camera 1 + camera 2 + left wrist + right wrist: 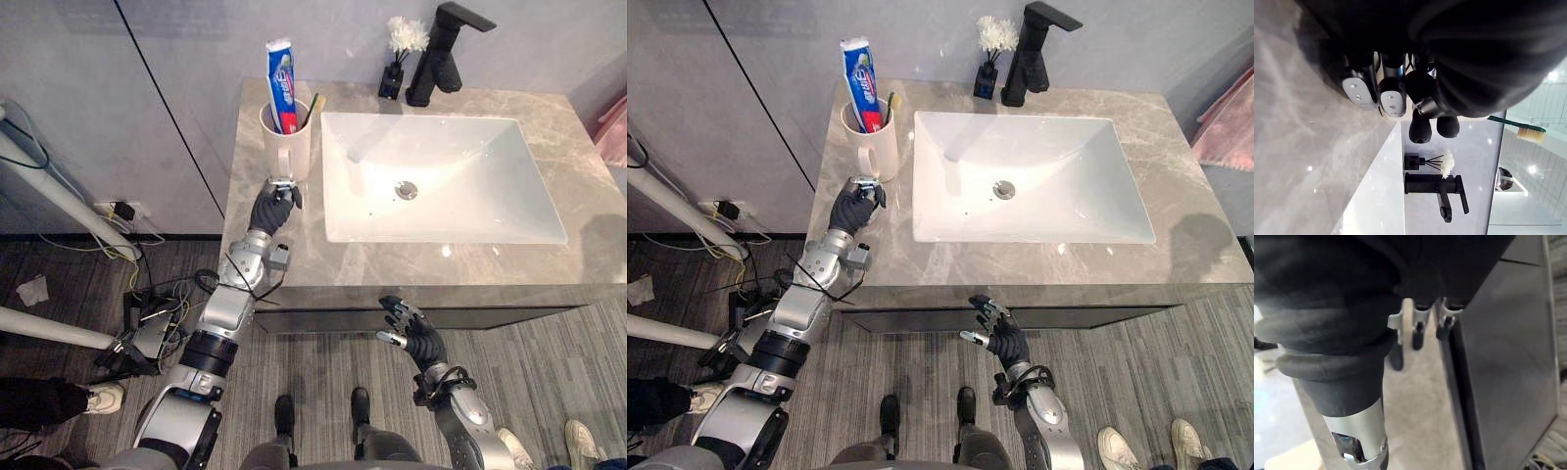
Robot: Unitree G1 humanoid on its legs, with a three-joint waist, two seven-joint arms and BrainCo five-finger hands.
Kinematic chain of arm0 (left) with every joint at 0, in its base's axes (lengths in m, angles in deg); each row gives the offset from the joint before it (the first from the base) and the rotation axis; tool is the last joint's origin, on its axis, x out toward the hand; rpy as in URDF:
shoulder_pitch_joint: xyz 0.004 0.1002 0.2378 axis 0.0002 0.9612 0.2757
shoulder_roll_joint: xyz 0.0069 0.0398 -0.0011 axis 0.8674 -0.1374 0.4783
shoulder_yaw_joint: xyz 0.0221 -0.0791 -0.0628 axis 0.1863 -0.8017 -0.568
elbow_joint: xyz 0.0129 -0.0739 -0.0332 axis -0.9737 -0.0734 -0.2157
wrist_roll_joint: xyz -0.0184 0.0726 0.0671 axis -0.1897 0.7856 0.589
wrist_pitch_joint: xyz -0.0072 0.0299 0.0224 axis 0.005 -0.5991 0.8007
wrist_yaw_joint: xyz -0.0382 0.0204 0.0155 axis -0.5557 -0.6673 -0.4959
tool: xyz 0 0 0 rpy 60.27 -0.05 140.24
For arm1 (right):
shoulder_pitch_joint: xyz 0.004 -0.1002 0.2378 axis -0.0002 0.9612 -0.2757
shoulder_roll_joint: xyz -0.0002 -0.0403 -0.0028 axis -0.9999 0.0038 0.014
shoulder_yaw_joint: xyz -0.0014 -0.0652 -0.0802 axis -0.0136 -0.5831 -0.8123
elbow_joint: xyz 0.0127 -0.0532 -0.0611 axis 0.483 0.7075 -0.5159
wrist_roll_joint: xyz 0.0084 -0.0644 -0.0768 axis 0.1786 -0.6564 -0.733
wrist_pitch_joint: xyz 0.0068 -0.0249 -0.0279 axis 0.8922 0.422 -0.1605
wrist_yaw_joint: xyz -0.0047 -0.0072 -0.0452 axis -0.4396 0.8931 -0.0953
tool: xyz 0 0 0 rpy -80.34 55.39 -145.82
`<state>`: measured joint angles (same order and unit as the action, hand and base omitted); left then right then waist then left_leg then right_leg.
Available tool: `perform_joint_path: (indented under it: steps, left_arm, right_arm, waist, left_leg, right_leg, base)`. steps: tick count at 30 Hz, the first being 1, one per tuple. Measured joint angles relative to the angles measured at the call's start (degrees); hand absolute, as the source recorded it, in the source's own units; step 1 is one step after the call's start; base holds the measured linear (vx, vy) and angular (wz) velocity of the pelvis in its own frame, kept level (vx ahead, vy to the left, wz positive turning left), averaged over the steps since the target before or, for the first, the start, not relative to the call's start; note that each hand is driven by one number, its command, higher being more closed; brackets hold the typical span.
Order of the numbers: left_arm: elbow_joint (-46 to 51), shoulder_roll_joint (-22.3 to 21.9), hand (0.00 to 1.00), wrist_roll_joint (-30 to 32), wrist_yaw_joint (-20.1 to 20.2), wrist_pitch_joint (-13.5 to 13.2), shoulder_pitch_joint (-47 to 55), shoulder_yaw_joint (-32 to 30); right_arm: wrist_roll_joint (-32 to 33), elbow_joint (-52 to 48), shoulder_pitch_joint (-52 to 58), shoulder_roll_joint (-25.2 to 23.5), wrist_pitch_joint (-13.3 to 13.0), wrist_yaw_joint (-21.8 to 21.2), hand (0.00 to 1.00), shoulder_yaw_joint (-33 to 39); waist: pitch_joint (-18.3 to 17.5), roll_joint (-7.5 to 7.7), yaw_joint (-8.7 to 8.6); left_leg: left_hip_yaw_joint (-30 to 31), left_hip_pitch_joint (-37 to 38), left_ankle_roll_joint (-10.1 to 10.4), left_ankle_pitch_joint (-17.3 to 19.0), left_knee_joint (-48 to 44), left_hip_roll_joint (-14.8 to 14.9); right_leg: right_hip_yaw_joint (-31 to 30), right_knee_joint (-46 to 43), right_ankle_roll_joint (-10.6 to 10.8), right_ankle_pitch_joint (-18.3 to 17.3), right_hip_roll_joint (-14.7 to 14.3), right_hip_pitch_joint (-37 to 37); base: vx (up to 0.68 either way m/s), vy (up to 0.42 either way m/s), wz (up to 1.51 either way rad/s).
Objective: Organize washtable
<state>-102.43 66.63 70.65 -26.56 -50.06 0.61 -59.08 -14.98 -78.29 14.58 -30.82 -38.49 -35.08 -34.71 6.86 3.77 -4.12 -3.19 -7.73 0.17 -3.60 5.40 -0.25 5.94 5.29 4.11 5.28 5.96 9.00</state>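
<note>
A humanoid robot stands at a grey stone washtable (294, 259), its left hand (273, 208) raised over the counter's left side, at the foot of the handle of a white mug (291, 147). Seen from the head camera, the hand appears to touch the handle's lower end, but whether it grips the handle or merely rests against it cannot be told from either angle.

The mug stands upright near the counter's back left corner, just beside the left rim of the white rectangular basin (470, 196). It holds a blue, red and white toothpaste tube (281, 83), standing cap down and rising well above the rim, and a toothbrush (313, 109) leaning towards the basin.

Behind the basin, against the wall, a black faucet (438, 61) stands next to a small black vase (391, 80) of white flowers (406, 35).

The robot's right hand (415, 335) hangs below the counter's front edge, in front of the dark cabinet face (1508, 357). It is spread open and holds nothing, well apart from everything on the counter.

A person's pale shoe (104, 396) shows on the striped floor (323, 362) at the left.
</note>
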Motion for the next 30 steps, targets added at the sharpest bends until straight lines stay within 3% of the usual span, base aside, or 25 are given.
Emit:
perform_joint_path:
  steps: [18,30]
  left_arm:
    - [0.0,1.6,1.00,0.0,-0.1,-0.2,-4.6,-0.1]
    - [0.0,1.4,1.00,0.0,-0.1,-0.6,-4.7,-0.1]
  right_arm:
    - [0.0,-0.6,0.0,0.1,-0.5,0.1,0.00,0.1]
    - [0.1,-0.6,0.1,0.1,-0.5,0.1,0.00,0.1]
  waist:
    - [3.3,-0.79,-0.14]
    - [3.5,-0.80,-0.17]
  left_leg:
    - [-1.1,-0.7,0.0,0.1,0.0,0.0]
    - [-1.0,-0.9,0.0,0.1,0.0,0.0]
  right_leg:
    - [-1.2,0.1,-0.2,0.4,-0.1,1.2]
    - [-1.2,0.1,-0.2,0.5,-0.1,1.3]
  base:
    - [0.00,0.001,-0.03]
    - [0.00,0.000,0.00]
